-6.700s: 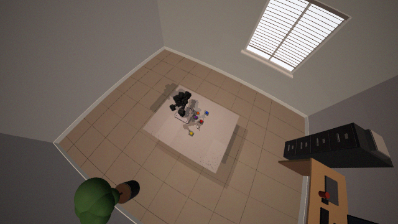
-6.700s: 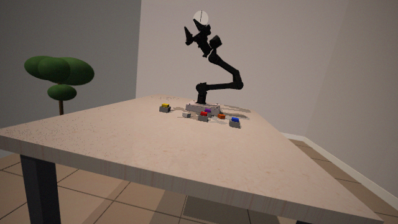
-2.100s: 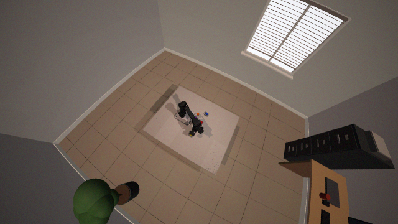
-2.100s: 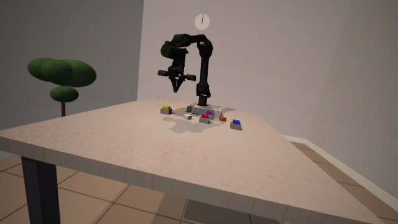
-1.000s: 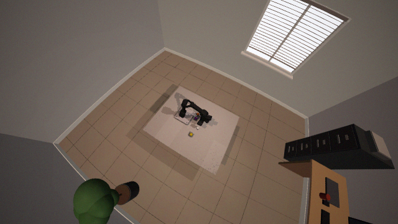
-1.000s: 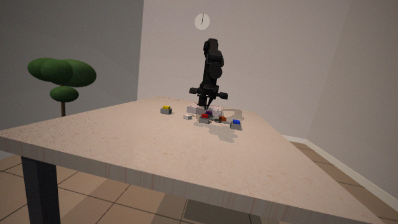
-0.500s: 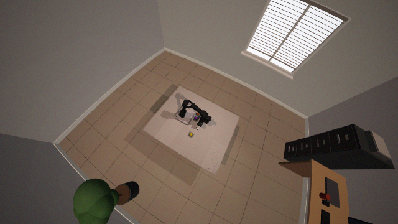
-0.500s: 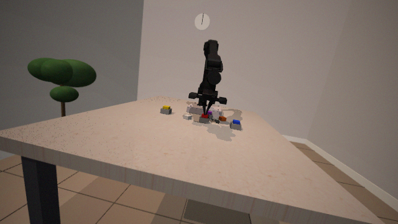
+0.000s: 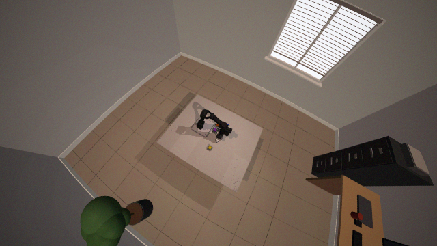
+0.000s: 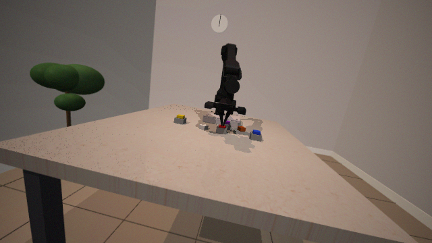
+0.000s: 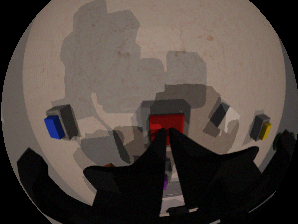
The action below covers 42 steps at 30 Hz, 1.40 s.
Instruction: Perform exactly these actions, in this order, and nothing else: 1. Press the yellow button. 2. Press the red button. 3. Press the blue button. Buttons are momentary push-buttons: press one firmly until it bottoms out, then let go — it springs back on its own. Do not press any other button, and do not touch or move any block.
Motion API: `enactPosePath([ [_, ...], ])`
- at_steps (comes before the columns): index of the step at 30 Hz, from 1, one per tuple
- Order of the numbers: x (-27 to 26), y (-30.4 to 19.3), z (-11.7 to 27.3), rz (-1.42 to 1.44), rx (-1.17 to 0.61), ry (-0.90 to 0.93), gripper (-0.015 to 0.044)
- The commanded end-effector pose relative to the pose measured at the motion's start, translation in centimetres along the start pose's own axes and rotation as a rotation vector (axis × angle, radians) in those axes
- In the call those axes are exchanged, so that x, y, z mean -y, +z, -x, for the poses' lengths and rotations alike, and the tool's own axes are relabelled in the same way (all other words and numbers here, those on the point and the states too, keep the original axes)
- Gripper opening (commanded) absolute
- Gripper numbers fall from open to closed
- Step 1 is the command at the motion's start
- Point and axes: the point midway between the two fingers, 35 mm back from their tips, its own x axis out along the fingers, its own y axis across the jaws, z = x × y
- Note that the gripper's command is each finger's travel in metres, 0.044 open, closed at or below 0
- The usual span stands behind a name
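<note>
So we're looking at the jaws (image 10: 223, 125) pulled in narrow with nothing between them, and they're pointing down at the red button (image 10: 222, 127) (image 11: 167, 125) — tips right at its cap, though we can't tell how far it's sinking. They're hiding its near edge in the wrist view, plus most of the purple button (image 10: 227, 123) (image 11: 165, 182) and the orange block (image 10: 241, 129) (image 11: 109, 165). From the top, the arm (image 9: 216, 119) (image 10: 231, 69) is covering the red one. The blue button (image 10: 256, 132) (image 11: 54, 127) and yellow button (image 9: 209, 147) (image 10: 180, 117) (image 11: 265, 131) are sitting on either side, well apart, with a white block (image 10: 203, 127) (image 11: 231, 118) between red and yellow. All this is sharing a pale, speckled worktop (image 9: 235, 154) (image 10: 162, 152) (image 11: 165, 30) — tiled floor (image 9: 273, 191) (image 10: 111, 212) below, potted plant (image 9: 104, 219) (image 10: 72, 77) nearby.
</note>
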Motion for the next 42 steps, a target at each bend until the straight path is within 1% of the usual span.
enactPosePath([
  [1, 0.0, -0.1, -0.1, -0.001, -0.004, -0.001, 0.0020],
  [7, 0.0, -0.1, -0.1, -0.001, -0.004, -0.001, 0.0020],
  [8, 0.0, 0.0, 0.2, 0.000, -0.001, 0.000, 0.0020],
  [11, 0.0, 0.0, 3.0, -0.001, -0.003, 0.000, 0.0020],
  [17, 0.0, 0.0, 3.5, -0.001, -0.004, 0.000, 0.0020],
  [22, 0.0, 0.0, 9.2, -0.001, -0.004, 0.000, 0.0020],
  [29, -0.5, 0.2, 9.4, 0.002, -0.003, 0.001, 0.0020],
  [32, -3.2, 0.8, 9.5, 0.018, -0.001, 0.007, 0.0020],
  [39, -13.2, 1.0, 9.6, 0.019, -0.003, 0.017, 0.0020],
  [42, -15.6, 0.6, 9.6, 0.002, -0.004, 0.015, 0.0020],
])
